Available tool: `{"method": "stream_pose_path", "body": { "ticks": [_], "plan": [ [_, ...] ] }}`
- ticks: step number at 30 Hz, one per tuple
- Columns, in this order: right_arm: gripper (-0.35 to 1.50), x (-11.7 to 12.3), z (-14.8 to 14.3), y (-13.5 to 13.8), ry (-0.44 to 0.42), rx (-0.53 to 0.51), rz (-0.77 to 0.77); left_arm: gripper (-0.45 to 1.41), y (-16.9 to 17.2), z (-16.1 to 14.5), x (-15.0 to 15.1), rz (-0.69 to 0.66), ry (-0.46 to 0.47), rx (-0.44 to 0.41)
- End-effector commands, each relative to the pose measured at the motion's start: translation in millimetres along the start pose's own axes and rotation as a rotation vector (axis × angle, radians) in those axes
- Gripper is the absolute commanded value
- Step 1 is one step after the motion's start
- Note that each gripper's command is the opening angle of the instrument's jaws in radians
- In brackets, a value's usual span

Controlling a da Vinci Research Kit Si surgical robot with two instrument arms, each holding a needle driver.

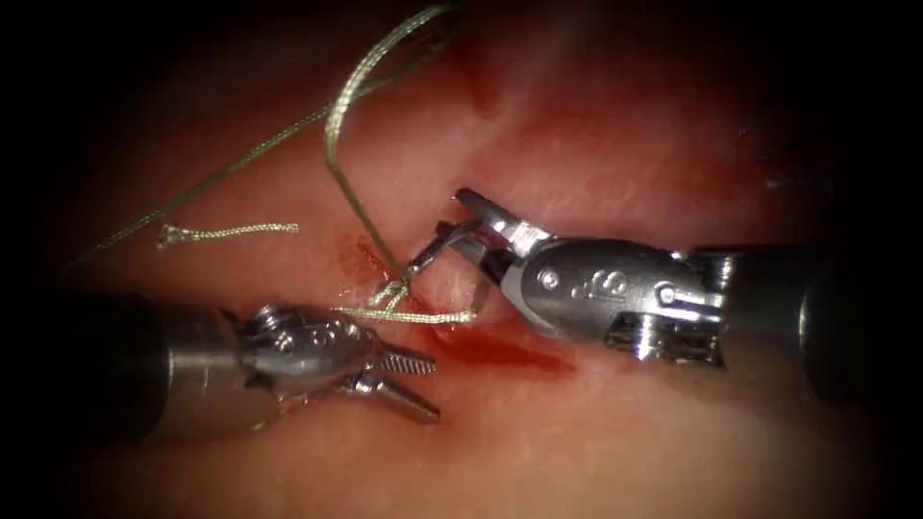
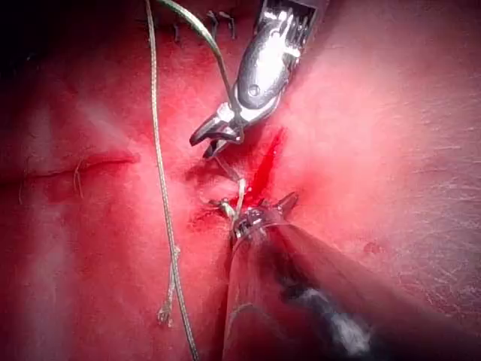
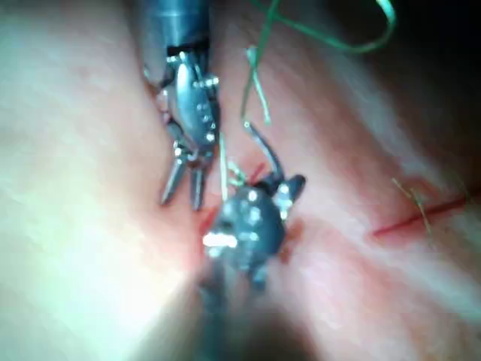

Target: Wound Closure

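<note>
**Knot on the cut, needle in the right tool**

Endoscope view: the right tool (image 1: pixel 460 231) comes in from the right edge to the middle of the frame. Its jaws stand apart, one raised toward the upper left, the other closed with it on the needle (image 1: pixel 437 248), a short dark curve whose thread end points at the knot (image 1: pixel 392 293); where along its curve it is held I cannot tell, and it does not look to be in the tissue (image 1: pixel 615 144). The thread (image 1: pixel 338 101) climbs from the needle's end to the top of the frame and loops away to the left. A cut end (image 1: pixel 231 231) lies well to the left. The left tool (image 1: pixel 411 383), lower left, has narrow-open jaws holding nothing. Red fluid (image 1: pixel 500 354) lies in the cut (image 1: pixel 538 361) just right of them.

Left wrist view: the right tool (image 2: pixel 218 134) hangs over the cut, the left tool (image 2: pixel 263 210) beneath it, open and empty.

Right wrist view: the left tool (image 3: pixel 184 188) lies beside the thread, jaws slightly apart.

Judgement: one stitch looks tied; the red length of cut to its right looks unclosed.
</note>
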Motion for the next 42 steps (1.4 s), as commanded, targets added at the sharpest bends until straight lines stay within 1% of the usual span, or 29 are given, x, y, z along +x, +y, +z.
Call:
{"method": "stream_pose_path", "body": {
  "ticks": [1, 3, 6, 12, 17, 21, 23, 26, 28, 33, 36, 38, 40, 42],
  "plan": [
    [-0.35, -0.7, 0.9, -1.0, -0.009, 0.015, -0.006, 0.39, -0.4, 0.7, 0.0, 0.001, 0.000, -0.001],
    [-0.35, -1.5, 1.1, -1.5, -0.019, 0.034, -0.006, 0.39, -0.4, 0.7, 0.1, 0.001, 0.000, -0.001],
    [-0.35, -2.5, 1.3, -2.0, -0.032, 0.065, 0.038, 0.39, -0.4, 0.7, 0.1, 0.001, 0.000, -0.001],
    [-0.35, -3.7, 1.7, -3.4, -0.043, 0.126, 0.131, 0.39, -0.5, 0.7, 0.0, 0.002, 0.000, -0.001],
    [-0.35, -3.3, 1.2, -2.7, -0.031, 0.131, 0.157, 0.39, -0.6, 0.7, 0.0, 0.003, 0.000, -0.001],
    [-0.35, -3.1, 1.1, -3.0, -0.031, 0.132, 0.162, 0.39, -0.6, 0.7, 0.0, 0.003, 0.000, -0.001],
    [-0.35, -3.5, 1.3, -3.7, -0.053, 0.144, 0.169, 0.39, -0.6, 0.7, 0.0, 0.003, 0.000, -0.001],
    [-0.35, -4.9, 2.1, -5.7, -0.086, 0.188, 0.180, 0.39, -0.7, 0.7, -0.1, 0.004, -0.001, -0.002],
    [-0.35, -5.6, 2.4, -6.4, -0.102, 0.199, 0.186, 0.39, -0.7, 0.6, -0.1, 0.004, -0.001, -0.002],
    [-0.35, -4.5, 1.5, -4.4, -0.088, 0.203, 0.211, 0.39, -0.8, 0.7, -0.1, 0.004, -0.001, -0.002],
    [-0.35, -4.4, 1.3, -4.2, -0.072, 0.198, 0.216, 0.39, -0.8, 0.7, -0.1, 0.004, -0.001, -0.001],
    [-0.35, -3.5, 1.1, -3.7, -0.052, 0.191, 0.228, 0.39, -0.8, 0.7, -0.1, 0.004, -0.001, -0.001],
    [-0.35, -2.1, 0.6, -3.0, -0.034, 0.193, 0.243, 0.39, -0.8, 0.7, -0.1, 0.005, -0.001, -0.001],
    [-0.35, -1.5, 0.3, -3.1, -0.032, 0.192, 0.246, 0.39, -0.8, 0.7, -0.1, 0.005, -0.001, -0.001]
  ]
}}
